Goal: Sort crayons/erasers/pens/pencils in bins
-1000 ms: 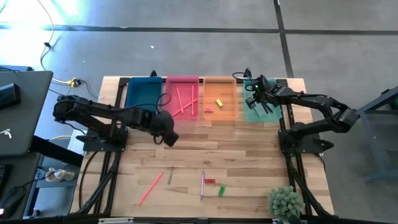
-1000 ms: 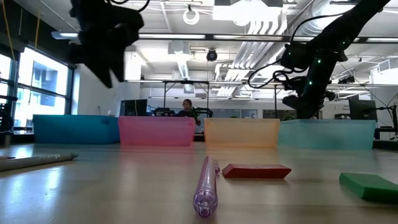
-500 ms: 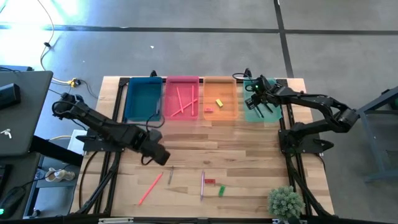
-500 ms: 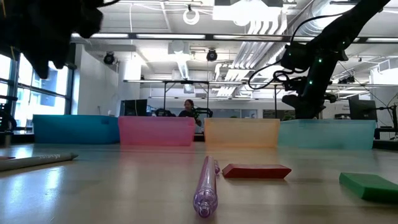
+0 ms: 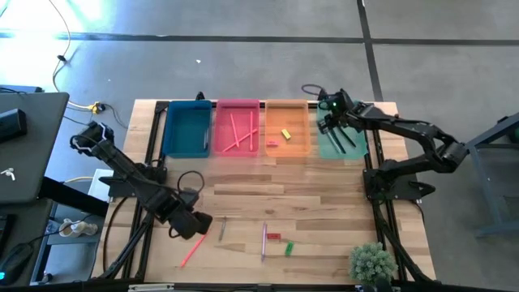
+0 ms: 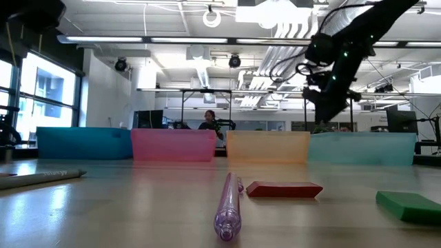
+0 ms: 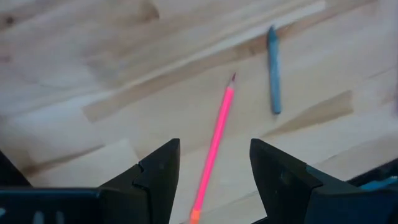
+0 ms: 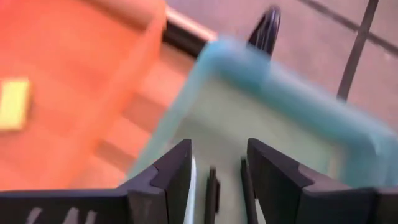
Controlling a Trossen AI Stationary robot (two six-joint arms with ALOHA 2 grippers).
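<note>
Small green plant (image 5: 372, 262) at the wooden table's (image 5: 316, 191) near-right corner.

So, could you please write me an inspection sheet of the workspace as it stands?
Surface: wooden table, bare in the middle.
Job's things: four bins along the far edge; pencils in the pink one, yellow eraser in the orange, pens in the mint. Loose at the near edge: pink pencil, grey stick, purple pen, red eraser, green eraser.
Clutter: small plant at the near corner.
Grippers: left claw open over the loose pencil; right claw open above the mint bin.
Cables: yellow cable on the floor.
Surroundings: laptop beside the table; a person far behind.
</note>
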